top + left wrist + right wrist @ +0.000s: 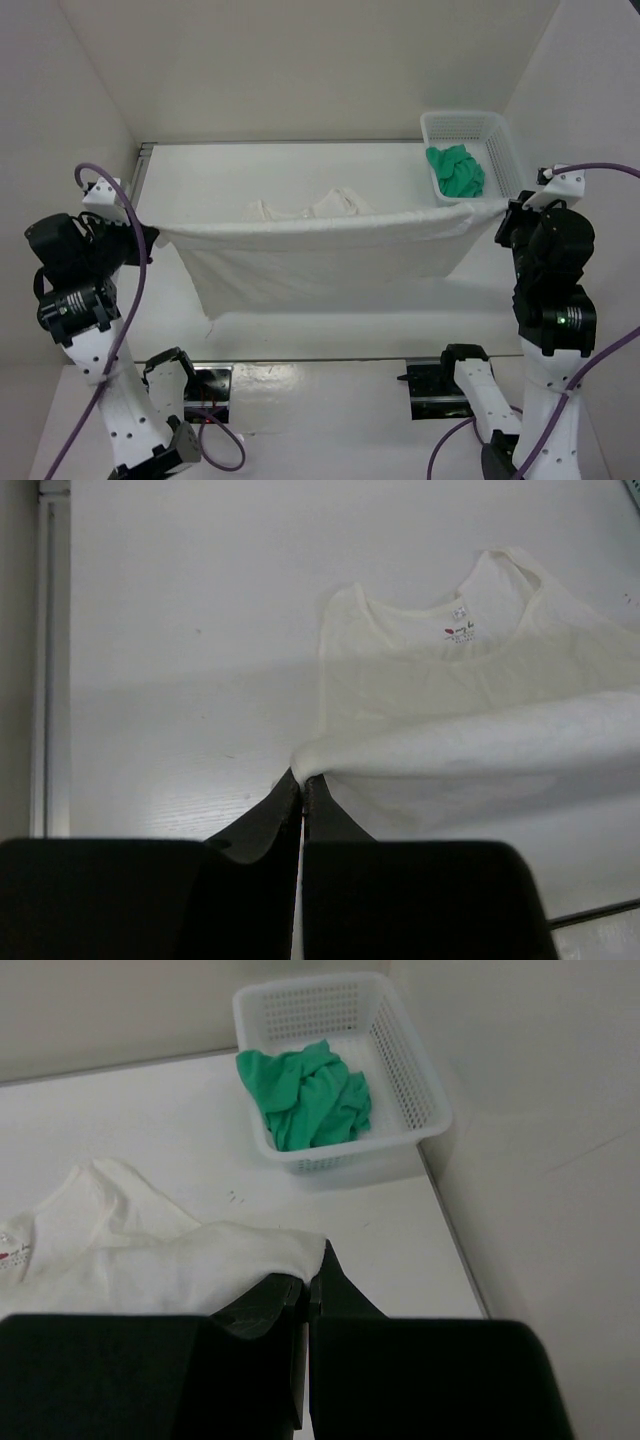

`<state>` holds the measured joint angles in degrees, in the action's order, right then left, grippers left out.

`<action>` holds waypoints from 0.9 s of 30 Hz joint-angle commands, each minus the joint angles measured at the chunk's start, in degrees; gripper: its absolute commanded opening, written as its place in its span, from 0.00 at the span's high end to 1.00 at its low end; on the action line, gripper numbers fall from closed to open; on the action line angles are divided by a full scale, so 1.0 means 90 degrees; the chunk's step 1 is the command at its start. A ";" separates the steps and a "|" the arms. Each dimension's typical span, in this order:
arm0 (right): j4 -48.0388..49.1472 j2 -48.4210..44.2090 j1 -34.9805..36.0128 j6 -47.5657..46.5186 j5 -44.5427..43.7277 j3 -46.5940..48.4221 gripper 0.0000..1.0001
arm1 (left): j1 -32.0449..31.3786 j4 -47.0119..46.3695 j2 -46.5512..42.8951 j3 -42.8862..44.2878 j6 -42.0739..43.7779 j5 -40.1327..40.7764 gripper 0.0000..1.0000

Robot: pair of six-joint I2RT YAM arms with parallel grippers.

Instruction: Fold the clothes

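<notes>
The surface (250, 170) was the one broad thing under everything, and you had the single white garment (320, 255) stretched across the middle of it. One edge ran taut in the air between your two arms, fabric hung below that edge like a curtain, and the collar end, label showing, lay crumpled on the surface behind. My judgement is that you held it this way to pull the thin fabric flat and carry one edge over for a fold. One white mesh basket (505, 150) stood in the far right corner, just beyond the garment's right end, probably parked there out of the way. It held one bright green cloth (455, 172), bunched up, which had no part in this job. You had two tools at work. The left tool (302, 785) was clamped on the garment's left corner, its fingers pressed together with the fabric pinched at their tips. The right tool (315, 1260) was clamped the same way on the right corner. With one tool at each end, the edge stayed straight and roughly level.
</notes>
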<state>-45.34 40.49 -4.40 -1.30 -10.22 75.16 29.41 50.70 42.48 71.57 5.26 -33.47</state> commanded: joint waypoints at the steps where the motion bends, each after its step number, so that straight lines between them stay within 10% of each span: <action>1: 0.0780 0.0023 -0.0077 0.0076 -0.0670 -0.0108 1.00 | 0.0004 -0.0526 0.0348 -0.0081 -0.0096 -0.0118 1.00; 14: 0.0897 0.0793 -0.0136 -0.0227 -0.0252 -0.0392 1.00 | 0.0004 -0.0497 0.1675 -0.0286 0.0909 -0.0675 1.00; 27: 0.0683 0.0842 -0.0136 -0.0744 0.0510 -0.0772 1.00 | 0.0180 0.0099 0.0504 -0.0814 0.2053 -0.0382 1.00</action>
<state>-41.67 48.80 -4.64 -5.69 -5.61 67.42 30.24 52.01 47.44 64.14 20.32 -37.39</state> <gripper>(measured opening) 0.025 0.008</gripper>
